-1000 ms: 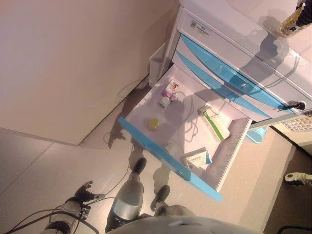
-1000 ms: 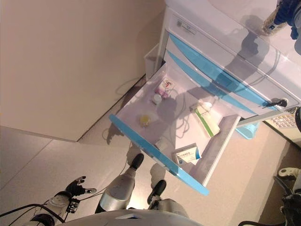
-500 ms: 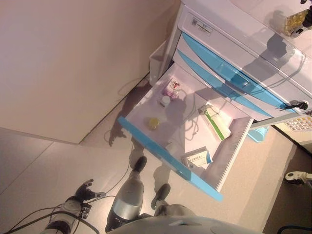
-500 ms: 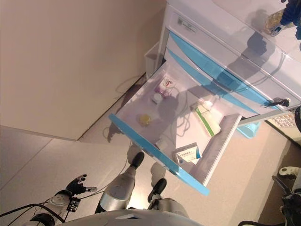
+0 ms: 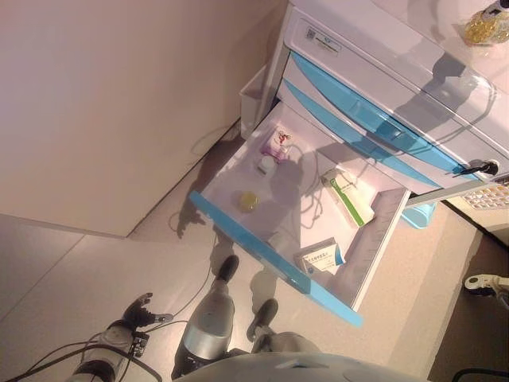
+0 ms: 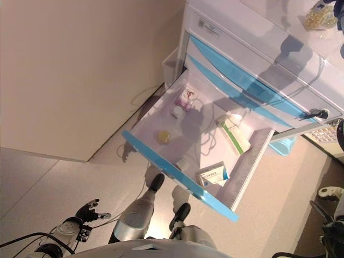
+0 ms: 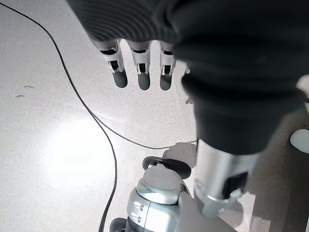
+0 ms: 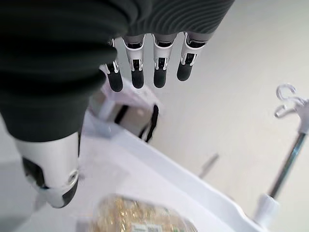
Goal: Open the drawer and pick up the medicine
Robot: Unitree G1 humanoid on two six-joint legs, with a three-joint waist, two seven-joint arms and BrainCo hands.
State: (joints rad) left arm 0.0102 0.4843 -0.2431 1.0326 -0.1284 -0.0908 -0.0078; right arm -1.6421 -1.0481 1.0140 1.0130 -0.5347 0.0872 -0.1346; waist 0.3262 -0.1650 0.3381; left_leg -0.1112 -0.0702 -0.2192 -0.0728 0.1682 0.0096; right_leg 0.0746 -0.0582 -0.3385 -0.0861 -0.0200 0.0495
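The bottom drawer (image 5: 262, 253) with the blue front stands pulled out. In it lie a pink box (image 5: 277, 142), a small white bottle (image 5: 266, 165), a yellow round jar (image 5: 249, 200), a long green-and-white box (image 5: 348, 199) and a blue-and-white box (image 5: 322, 257). A clear bag of golden pills (image 5: 487, 29) lies on the cabinet top. My right hand (image 8: 159, 63) hovers above it with straight fingers, empty; it shows at the corner of the right eye view (image 6: 339, 6). My left hand (image 5: 135, 312) hangs open over the floor, far from the drawer.
The white cabinet (image 5: 374, 119) has two shut blue drawers above the open one and a white side bin (image 5: 253, 99). A beige wall (image 5: 119, 103) stands to the left. A blue bin (image 5: 417, 215) and a castor (image 5: 485, 281) sit to the right.
My right hand has let go of the pill bag on the cabinet top and drawn up and away from it. The camera has shifted slightly. The left hand has not moved.
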